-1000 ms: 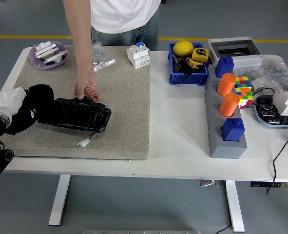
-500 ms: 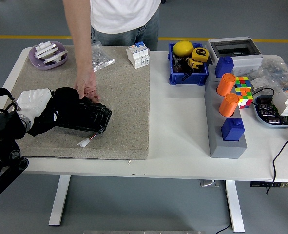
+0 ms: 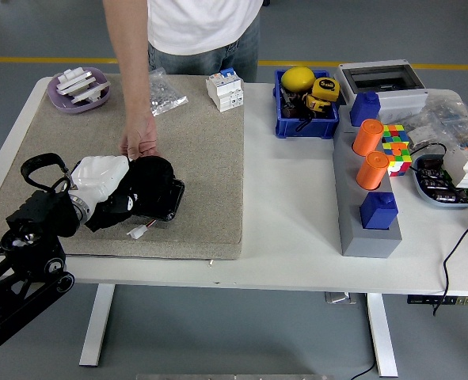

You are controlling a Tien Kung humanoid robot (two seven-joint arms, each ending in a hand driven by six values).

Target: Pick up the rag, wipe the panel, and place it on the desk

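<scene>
Rag (image 3: 150, 178), dark and bunched, sits under the left hand (image 3: 111, 190) on top of the black panel (image 3: 166, 198), over the beige mat (image 3: 210, 158) on the tabletop (image 3: 289, 214). The fingers look clenched on the rag, pressing it down. A person's hand (image 3: 141, 141) steadies the panel's far edge. So the pickup looks done and the wipe is under way, near the panel's right end; laying the rag down on the tabletop is yet to be done. Right hand is out of view.
</scene>
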